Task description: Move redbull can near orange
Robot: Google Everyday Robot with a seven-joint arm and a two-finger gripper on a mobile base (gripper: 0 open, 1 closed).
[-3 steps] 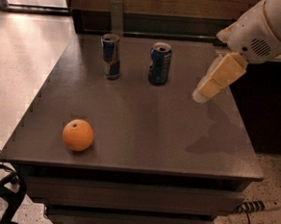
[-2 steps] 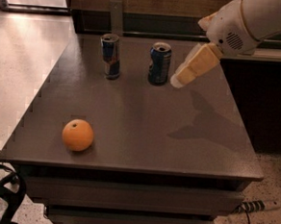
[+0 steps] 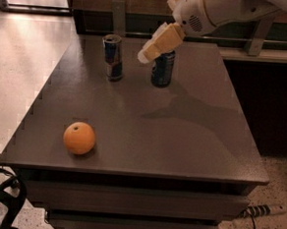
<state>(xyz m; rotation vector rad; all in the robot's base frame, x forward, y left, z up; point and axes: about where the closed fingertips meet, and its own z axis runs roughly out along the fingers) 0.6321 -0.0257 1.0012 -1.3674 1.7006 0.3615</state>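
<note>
The redbull can (image 3: 114,58) stands upright near the far edge of the dark table (image 3: 191,139), at about 11 o'clock on the tabletop, touched by nothing. The orange (image 3: 79,138) lies well apart from it, at about 7 o'clock from the can and close to the table's near left corner. At 3 o'clock from the redbull can, just beside it with a gap between them, stands a wider dark blue soda can (image 3: 162,68).

The gripper (image 3: 145,55) hangs in the air above that gap, at roughly 2 o'clock from the redbull can, and its pale body crosses in front of the soda can's top. It carries nothing. It is fully open.

Bare tabletop runs from the redbull can toward 6 o'clock and across the right half. The orange sits near the front and left edges.
</note>
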